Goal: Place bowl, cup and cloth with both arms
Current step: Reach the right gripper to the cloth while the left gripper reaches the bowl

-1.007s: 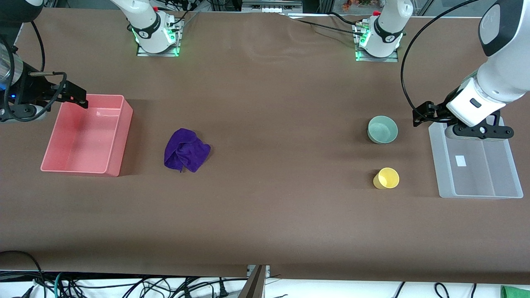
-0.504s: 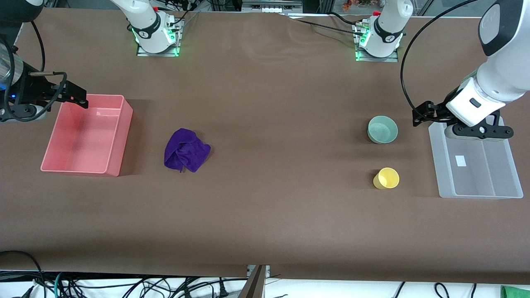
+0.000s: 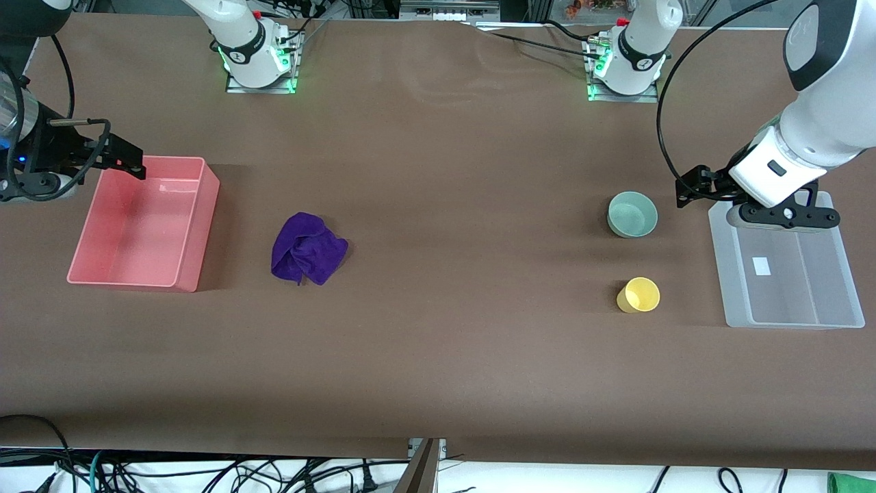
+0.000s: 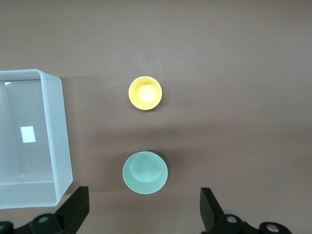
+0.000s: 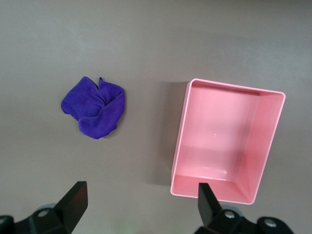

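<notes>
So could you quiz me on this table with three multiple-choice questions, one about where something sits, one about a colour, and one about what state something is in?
1. Where is the cup compared with the bowl?
A. Inside the bowl
B. Nearer the front camera, apart from it
C. In the pink bin

2. What colour is the cloth?
A. Deep purple
B. Yellow
C. White

3. What is in the clear bin at the left arm's end?
A. The cloth
B. The bowl
C. None of the three items

Answers:
1 B, the cup stands lower in the front view with bare table between it and the bowl.
2 A, it lies as a purple heap beside the pink bin.
3 C, only a small white label shows inside it.
</notes>
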